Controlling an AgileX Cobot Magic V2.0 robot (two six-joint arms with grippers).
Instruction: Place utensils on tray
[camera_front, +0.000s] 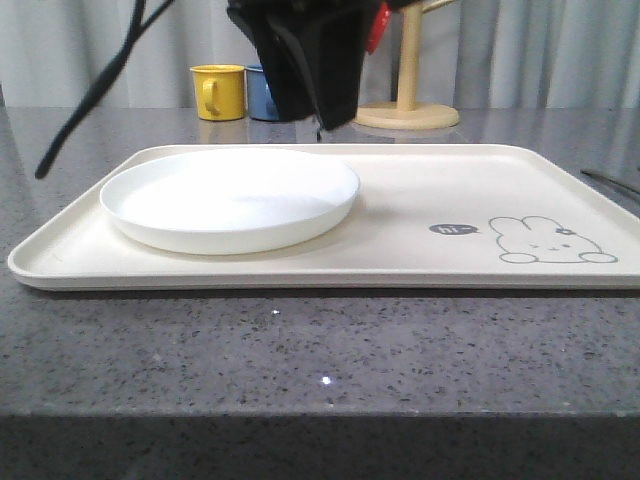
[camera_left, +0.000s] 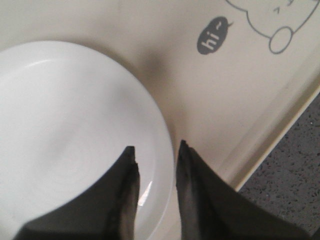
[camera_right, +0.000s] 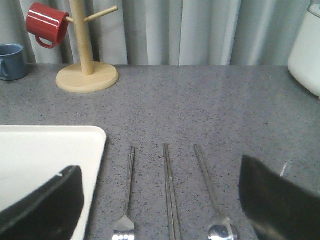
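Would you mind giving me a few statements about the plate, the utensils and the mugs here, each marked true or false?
1. The white plate lies on the cream tray. True.
2. The fork, chopsticks and spoon lie on the tray. False: they lie on the grey counter beside it.
3. The left claw is clamped on the plate's rim. False: its fingers are apart above the plate, holding nothing.
4. The red mug hangs on the wooden mug stand. True.
5. The right claw holds the spoon. False: it is open and empty.
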